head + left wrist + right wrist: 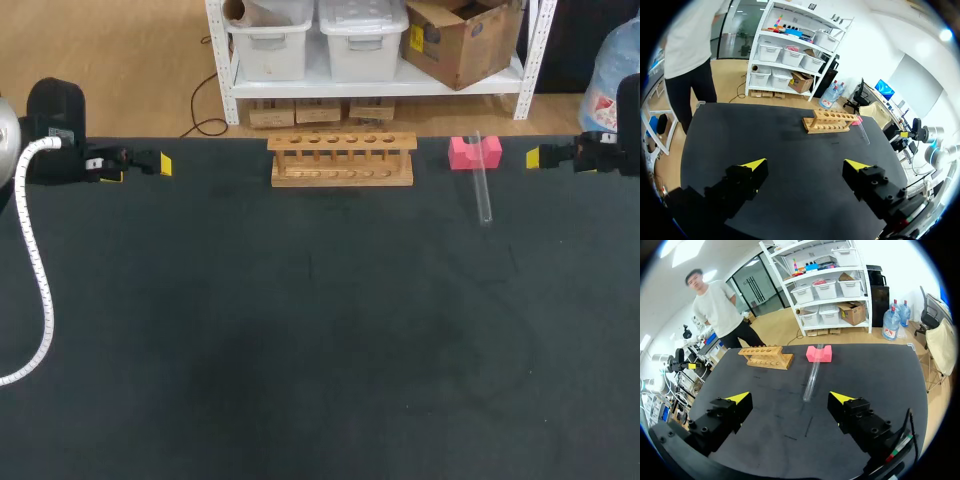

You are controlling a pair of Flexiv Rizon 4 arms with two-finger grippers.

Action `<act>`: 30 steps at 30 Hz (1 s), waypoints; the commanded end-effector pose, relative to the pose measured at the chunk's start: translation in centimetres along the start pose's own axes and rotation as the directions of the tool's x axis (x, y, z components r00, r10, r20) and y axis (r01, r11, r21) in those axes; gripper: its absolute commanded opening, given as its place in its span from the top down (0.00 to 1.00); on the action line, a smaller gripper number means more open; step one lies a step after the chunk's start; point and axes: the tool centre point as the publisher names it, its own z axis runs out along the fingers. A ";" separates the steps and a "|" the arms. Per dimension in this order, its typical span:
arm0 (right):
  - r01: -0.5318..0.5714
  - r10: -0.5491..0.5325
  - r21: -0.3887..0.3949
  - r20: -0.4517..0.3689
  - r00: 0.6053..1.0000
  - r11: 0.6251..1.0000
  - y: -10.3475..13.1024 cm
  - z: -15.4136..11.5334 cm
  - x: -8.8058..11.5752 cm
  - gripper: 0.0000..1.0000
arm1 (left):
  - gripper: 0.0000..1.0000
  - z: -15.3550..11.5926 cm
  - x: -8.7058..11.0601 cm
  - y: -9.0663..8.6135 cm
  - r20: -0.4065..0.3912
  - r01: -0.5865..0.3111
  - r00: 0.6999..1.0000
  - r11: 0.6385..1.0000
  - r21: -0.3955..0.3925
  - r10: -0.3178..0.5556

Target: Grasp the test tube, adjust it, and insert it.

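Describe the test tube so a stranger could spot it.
On the black table, look along the far edge, right of the wooden rack, to the pink block. The test tube is the clear, thin rod with one end propped on that block, the only see-through thing.

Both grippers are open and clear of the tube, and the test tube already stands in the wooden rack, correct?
No. The left gripper and right gripper are open and clear, but the test tube is not in the wooden rack: the head view shows it lying beside it, one end propped on the pink block.
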 end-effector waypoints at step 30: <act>0.000 0.000 0.008 -0.001 1.000 1.000 0.1 -0.1 0.0 0.00 | 0.00 1.0 -4.3 5.6 0.207 -0.553 0.831 0.803 0.221 0.516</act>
